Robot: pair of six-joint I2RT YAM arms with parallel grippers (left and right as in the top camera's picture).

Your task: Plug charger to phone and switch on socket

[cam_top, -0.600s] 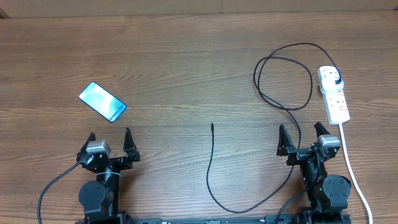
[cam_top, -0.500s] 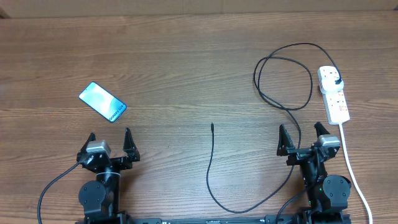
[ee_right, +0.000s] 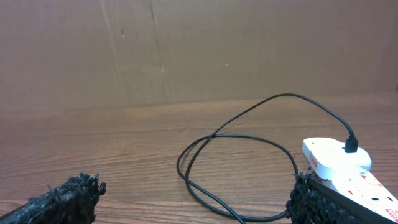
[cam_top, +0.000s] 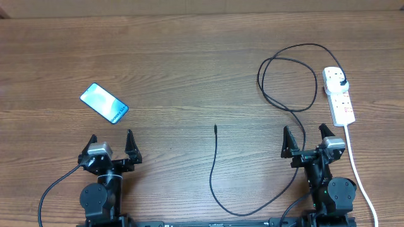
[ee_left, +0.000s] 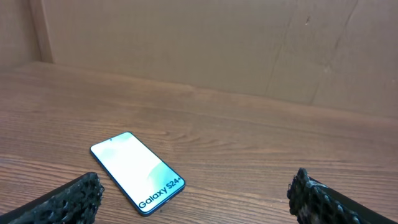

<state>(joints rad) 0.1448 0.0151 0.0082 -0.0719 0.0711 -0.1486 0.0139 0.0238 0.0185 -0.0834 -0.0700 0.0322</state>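
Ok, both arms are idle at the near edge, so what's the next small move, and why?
Probably send the right gripper, open and empty, to the charger's free connector tip mid-table. Its plug already sits in the socket, but the tip lies well apart from the phone, which is in front of the open left gripper.

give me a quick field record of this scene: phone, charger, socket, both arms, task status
phone: flat on the left of the table, screen up and lit, nothing plugged in
charger: black cable looping across the right half
connector tip: lying free near the centre, apart from the phone
charger plug: seated in the socket's far end
socket: white strip at far right; switch state unreadable
left arm: jaws open, empty
right arm: jaws open, empty
task status: phone not yet connected
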